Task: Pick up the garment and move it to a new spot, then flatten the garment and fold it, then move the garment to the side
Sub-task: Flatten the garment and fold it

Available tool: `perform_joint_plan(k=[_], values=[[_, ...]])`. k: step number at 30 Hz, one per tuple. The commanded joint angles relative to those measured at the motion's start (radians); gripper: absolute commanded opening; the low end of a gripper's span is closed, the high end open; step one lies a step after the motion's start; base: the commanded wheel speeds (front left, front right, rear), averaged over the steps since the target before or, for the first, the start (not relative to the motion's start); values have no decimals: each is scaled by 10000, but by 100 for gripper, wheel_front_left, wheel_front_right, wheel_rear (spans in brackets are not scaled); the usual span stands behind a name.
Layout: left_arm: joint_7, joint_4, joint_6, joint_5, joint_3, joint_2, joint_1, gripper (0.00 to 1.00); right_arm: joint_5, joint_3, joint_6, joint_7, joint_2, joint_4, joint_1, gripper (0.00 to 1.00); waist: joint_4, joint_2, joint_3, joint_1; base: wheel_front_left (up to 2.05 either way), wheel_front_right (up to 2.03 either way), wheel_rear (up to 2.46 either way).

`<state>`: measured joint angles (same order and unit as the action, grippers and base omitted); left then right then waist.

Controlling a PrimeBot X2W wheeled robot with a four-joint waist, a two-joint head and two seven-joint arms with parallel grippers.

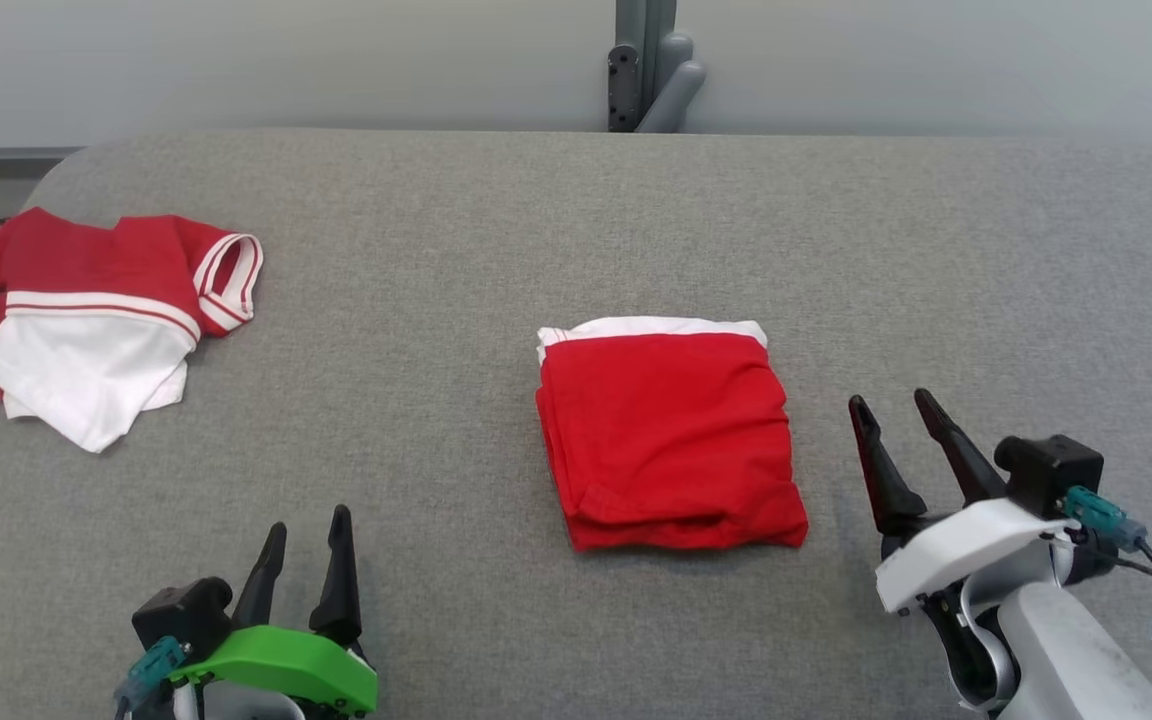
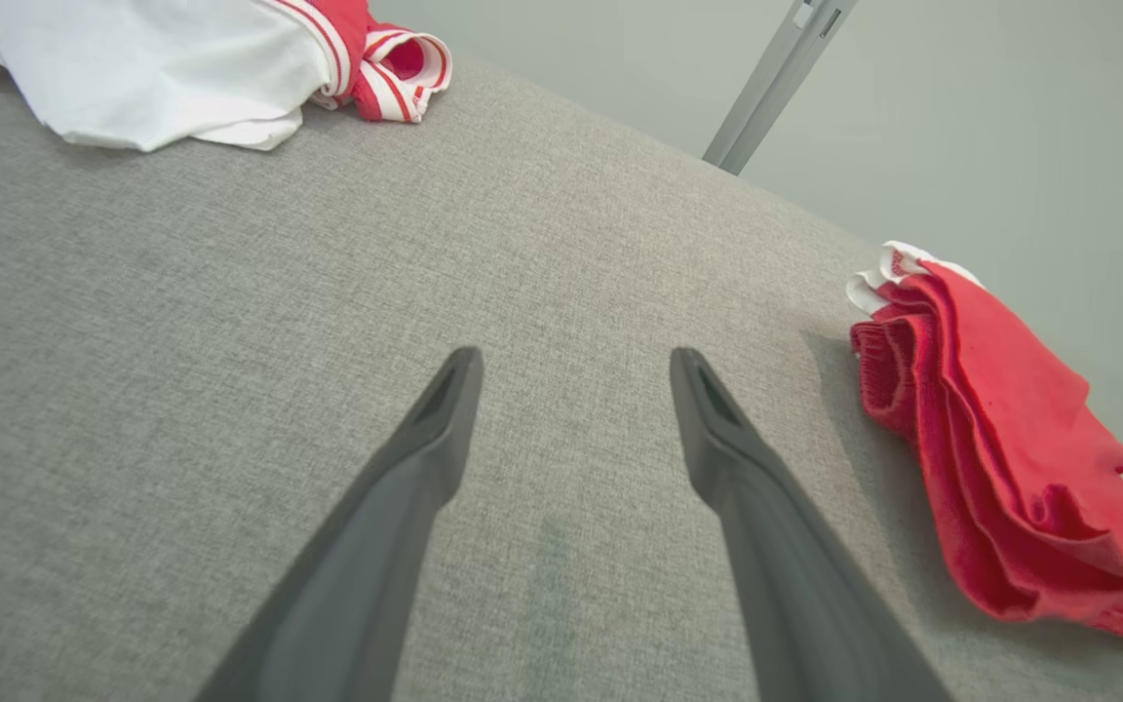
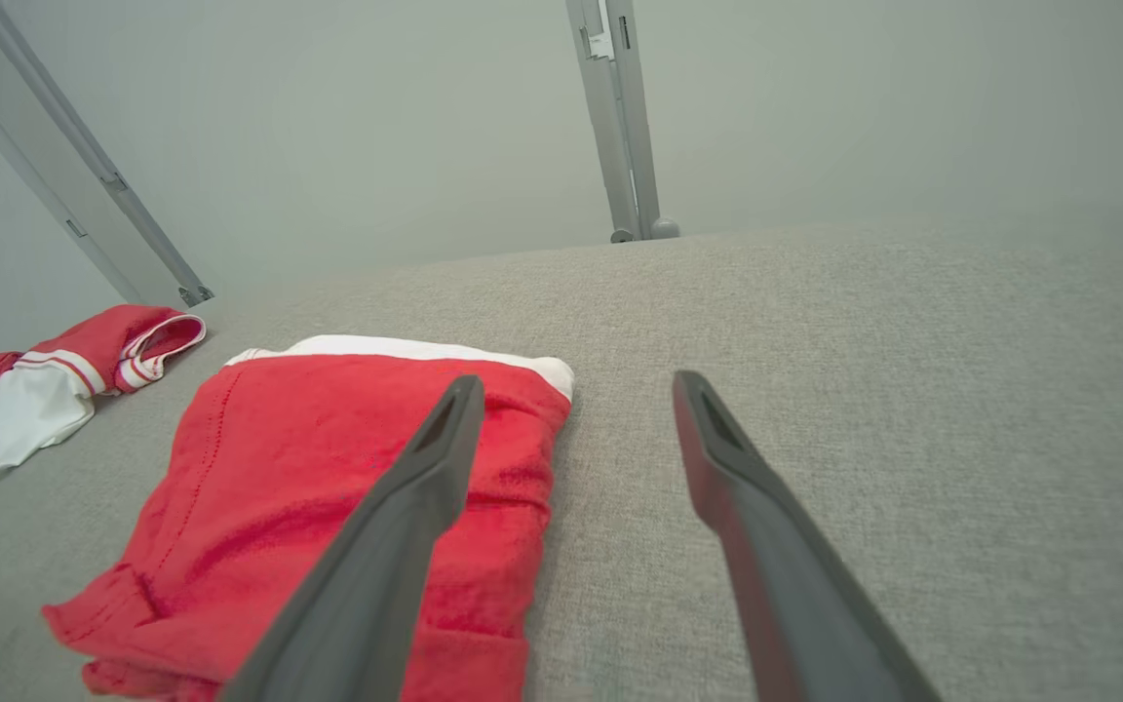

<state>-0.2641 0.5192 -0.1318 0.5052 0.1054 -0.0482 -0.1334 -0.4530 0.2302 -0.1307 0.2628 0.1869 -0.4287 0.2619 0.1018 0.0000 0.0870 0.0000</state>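
Note:
A red garment (image 1: 669, 440) with a white strip along its far edge lies folded into a neat square at the middle of the grey table (image 1: 576, 230). It also shows in the left wrist view as a red stack (image 2: 1000, 448) and in the right wrist view (image 3: 308, 487). My right gripper (image 1: 891, 410) stands open just to the garment's right, off the cloth, with nothing between its fingers (image 3: 571, 385). Near the table's front left my left gripper (image 1: 308, 525) is open and empty too (image 2: 576, 361), well apart from the garment.
A second red and white garment (image 1: 86, 310) lies crumpled at the table's far left edge, seen also from the left wrist (image 2: 181, 58) and right wrist (image 3: 64, 380). A grey post (image 1: 648, 65) stands behind the table's far edge.

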Motion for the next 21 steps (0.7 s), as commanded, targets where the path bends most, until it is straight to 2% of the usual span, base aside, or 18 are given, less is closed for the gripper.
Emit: perform_joint_plan(k=[1,11,21], values=[[-2,-66,26,-143,-89,-46,188,100,130,-138,1,26,-65,41,-219,100,-253,0,-238,0,0,0,0],[-2,-377,26,-698,-763,-44,917,100,788,-909,1,27,-555,10,-1089,100,-927,0,-697,0,0,0,0],[0,-584,26,-794,-959,-44,1297,100,972,-1014,1,28,-765,-58,-1379,100,-1010,0,-825,0,0,0,0]])
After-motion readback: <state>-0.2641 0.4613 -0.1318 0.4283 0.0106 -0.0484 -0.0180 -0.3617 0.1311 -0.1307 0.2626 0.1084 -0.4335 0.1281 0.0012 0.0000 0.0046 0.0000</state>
